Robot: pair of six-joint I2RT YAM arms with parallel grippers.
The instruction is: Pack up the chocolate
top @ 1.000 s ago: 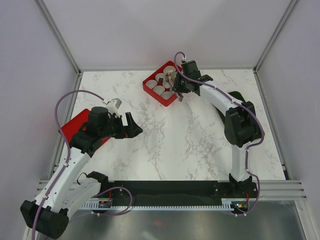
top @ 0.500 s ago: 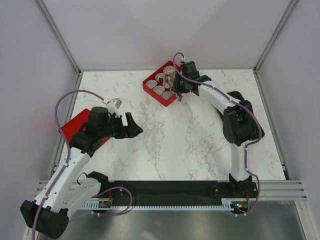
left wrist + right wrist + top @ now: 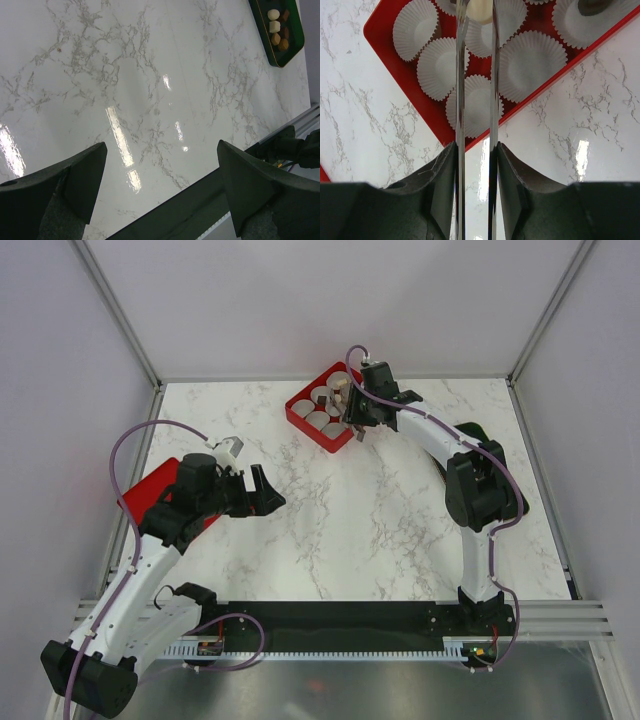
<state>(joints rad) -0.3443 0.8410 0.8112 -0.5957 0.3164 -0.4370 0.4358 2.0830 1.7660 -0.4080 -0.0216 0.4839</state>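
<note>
My right gripper (image 3: 476, 147) is shut on long metal tweezers (image 3: 493, 75) that reach over the red tray (image 3: 385, 42) of white paper cups (image 3: 530, 65). A cream piece of chocolate (image 3: 479, 11) sits between the tweezer tips, inside a cup. A dark piece (image 3: 592, 5) lies in another cup. In the top view the right gripper (image 3: 355, 412) hangs at the red tray's (image 3: 300, 412) near right edge. My left gripper (image 3: 161, 145) stands open over bare marble, far from the tray (image 3: 265, 492). More chocolate (image 3: 278, 35) lies in a dark green tray (image 3: 292, 52).
A flat red piece (image 3: 150, 490) lies under the left arm at the table's left edge. The dark green tray (image 3: 478, 432) sits at the right, mostly behind the right arm. Metal frame posts and a black rail (image 3: 350, 615) border the marble table.
The right gripper has eased a little wider, letting the tweezer arms spread, and has edged slightly toward the red tray. The left arm has not moved.
</note>
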